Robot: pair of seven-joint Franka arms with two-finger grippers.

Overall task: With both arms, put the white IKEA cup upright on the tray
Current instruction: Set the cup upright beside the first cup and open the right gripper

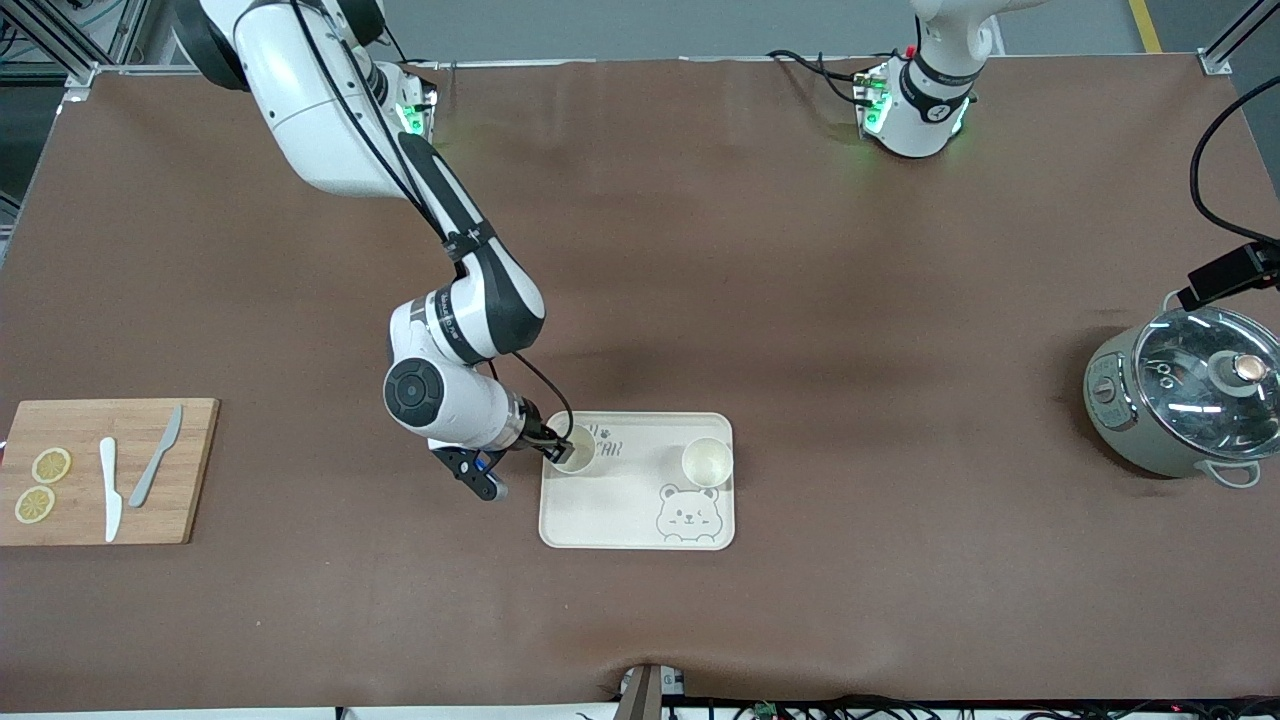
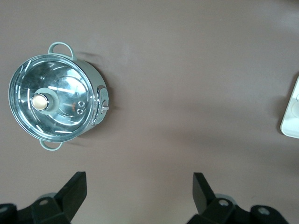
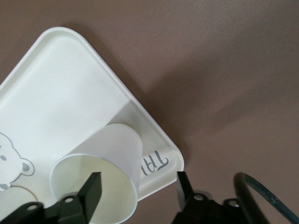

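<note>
The cream tray (image 1: 620,500) with the bear drawing lies mid-table. Two white cups stand upright on it. One cup (image 1: 707,461) is at the tray's corner toward the left arm's end. The other cup (image 1: 577,450) (image 3: 105,156) stands on the lettering at the corner toward the right arm's end. My right gripper (image 1: 562,450) (image 3: 138,179) is open at this cup: one finger sits inside its mouth and the other outside, clear of the wall. In the right wrist view the tray (image 3: 60,84) fills much of the frame. My left gripper (image 2: 140,179) hangs open over bare table, holding nothing.
A wooden cutting board (image 1: 190,470) with two lemon slices and two knives lies at the right arm's end. A pale green pot with a glass lid (image 1: 1190,400) (image 2: 53,102) stands at the left arm's end. The tray's edge (image 2: 292,116) shows in the left wrist view.
</note>
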